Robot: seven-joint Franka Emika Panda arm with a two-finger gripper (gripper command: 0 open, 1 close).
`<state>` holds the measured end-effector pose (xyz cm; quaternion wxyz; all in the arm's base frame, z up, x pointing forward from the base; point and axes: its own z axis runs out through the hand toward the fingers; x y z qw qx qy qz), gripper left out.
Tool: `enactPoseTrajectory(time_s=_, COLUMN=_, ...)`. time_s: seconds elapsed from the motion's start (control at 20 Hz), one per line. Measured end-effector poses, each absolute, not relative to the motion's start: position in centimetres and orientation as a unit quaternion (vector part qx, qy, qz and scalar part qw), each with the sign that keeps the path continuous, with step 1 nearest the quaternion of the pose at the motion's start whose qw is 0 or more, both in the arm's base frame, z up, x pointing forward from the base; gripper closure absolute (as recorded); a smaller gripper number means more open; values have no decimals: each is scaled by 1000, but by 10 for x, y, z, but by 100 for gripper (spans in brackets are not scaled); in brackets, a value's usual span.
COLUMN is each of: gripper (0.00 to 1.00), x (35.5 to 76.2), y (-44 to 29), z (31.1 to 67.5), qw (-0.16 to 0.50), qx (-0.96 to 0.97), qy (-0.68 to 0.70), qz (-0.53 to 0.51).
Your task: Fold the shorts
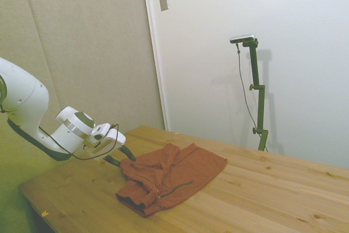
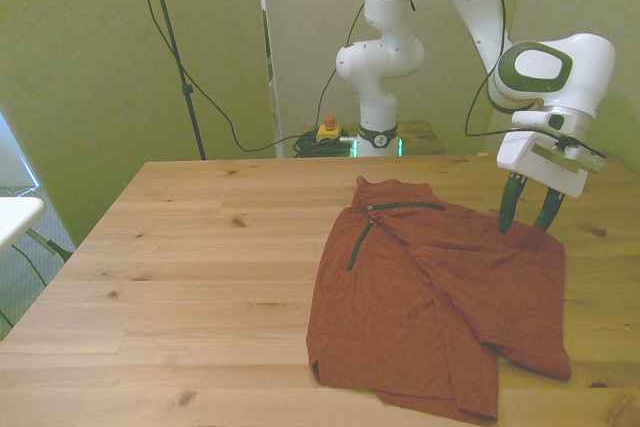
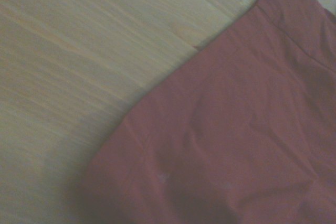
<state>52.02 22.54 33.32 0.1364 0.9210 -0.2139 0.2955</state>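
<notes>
Right, my wrist view gives only a blurry edge of the shorts (image 3: 231,129) against bare wood, nothing sharper. The side view shows where the gripper (image 2: 531,213) meets the cloth (the arm doesn't block it). From the front I see the fingers spread apart, empty, tips at the shorts' far edge, toward the front view's right. Wooden table (image 2: 200,247), pale walls.

Dim, yellow-green cast; soft shadows, blurred wrist view, grainy side view.
</notes>
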Motion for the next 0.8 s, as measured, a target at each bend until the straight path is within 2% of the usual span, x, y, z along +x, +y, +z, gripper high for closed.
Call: enactPoseTrajectory(time_s=0.8, gripper=100, x=539, y=241, z=320, qw=139, qx=924, qy=-205, qz=293)
